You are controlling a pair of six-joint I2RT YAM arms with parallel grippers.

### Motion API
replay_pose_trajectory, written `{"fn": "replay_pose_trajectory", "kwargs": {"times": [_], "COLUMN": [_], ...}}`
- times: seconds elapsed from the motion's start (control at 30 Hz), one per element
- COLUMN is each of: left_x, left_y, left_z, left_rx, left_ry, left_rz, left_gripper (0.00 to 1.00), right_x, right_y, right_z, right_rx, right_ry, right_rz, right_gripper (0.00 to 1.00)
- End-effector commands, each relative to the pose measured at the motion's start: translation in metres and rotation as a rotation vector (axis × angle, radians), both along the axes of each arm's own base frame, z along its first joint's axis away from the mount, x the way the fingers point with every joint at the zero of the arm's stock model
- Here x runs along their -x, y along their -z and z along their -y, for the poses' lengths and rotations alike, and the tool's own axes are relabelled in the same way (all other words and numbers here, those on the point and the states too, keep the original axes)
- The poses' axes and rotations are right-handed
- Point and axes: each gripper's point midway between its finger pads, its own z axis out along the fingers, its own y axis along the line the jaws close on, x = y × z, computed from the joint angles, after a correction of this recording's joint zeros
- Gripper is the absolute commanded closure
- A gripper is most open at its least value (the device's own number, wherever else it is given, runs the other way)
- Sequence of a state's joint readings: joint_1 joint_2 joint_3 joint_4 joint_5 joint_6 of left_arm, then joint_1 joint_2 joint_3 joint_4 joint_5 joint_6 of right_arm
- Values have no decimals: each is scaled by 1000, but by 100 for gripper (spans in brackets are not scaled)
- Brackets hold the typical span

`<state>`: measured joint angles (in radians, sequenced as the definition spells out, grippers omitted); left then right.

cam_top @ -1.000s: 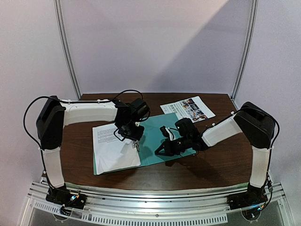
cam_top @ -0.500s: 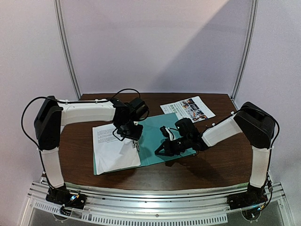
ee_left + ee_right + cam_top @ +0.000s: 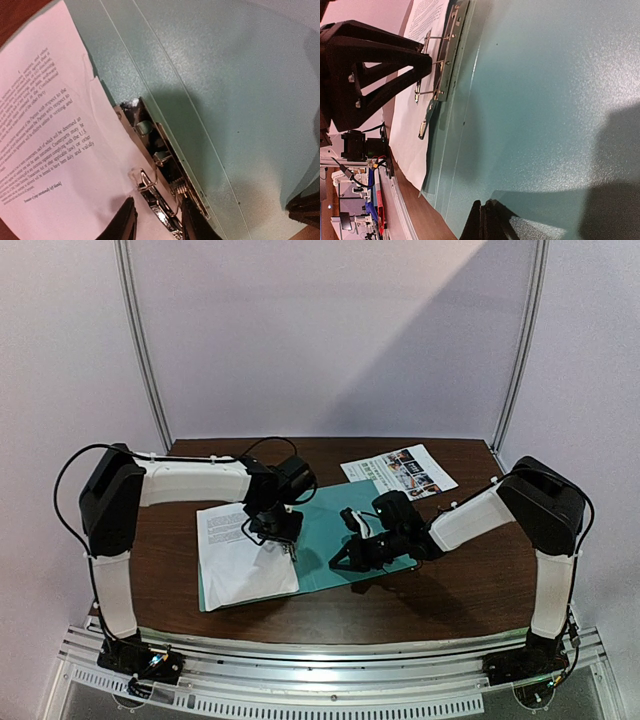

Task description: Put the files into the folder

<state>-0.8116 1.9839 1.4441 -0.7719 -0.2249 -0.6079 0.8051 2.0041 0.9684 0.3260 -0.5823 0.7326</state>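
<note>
plain sheet (image 3: 55,150): small black print, not legible | photo sheet (image 3: 400,470): text too small to read

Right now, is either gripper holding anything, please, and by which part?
The right gripper is shut on nothing, its tip over the folder cover. The left gripper straddles the metal clip at the spine; whether it grips the clip cannot be told.

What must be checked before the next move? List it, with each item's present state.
1. Folder lies open: ok.
2. Text sheet on its left half, edge at the clip: ok.
3. Text sheet held under the clip: cannot tell.
4. Left gripper part open over the clip: ok.
5. Right gripper shut, tips on the folder's right half: ok.
6. Photo sheet in folder: not ok, it lies on the table beyond.
</note>
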Motion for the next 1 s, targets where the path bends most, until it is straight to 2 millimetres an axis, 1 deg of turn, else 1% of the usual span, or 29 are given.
{"fn": "replay_pose_trajectory", "kwargs": {"times": [0.0,0.17,0.43,0.67,0.97], "left_x": [-1,-1,-7,-15,-28], "left_y": [10,14,15,11,0], "left_z": [-6,-4,-3,-7,-11], "left_rx": [-1,6,8,12,29], "left_ry": [-31,-29,-43,-72,-105], "left_rz": [-15,-23,-19,-11,4], "left_gripper": [69,73,80,82,82], "right_x": [18,17,19,19,22], "right_y": [35,33,36,38,41], "right_z": [16,15,17,20,21], "right_rx": [102,100,112,122,128], "right_ry": [3,1,-4,-5,-7], "right_rz": [-84,-81,-87,-85,-89], "right_gripper": [100,100,100,100,100]}}
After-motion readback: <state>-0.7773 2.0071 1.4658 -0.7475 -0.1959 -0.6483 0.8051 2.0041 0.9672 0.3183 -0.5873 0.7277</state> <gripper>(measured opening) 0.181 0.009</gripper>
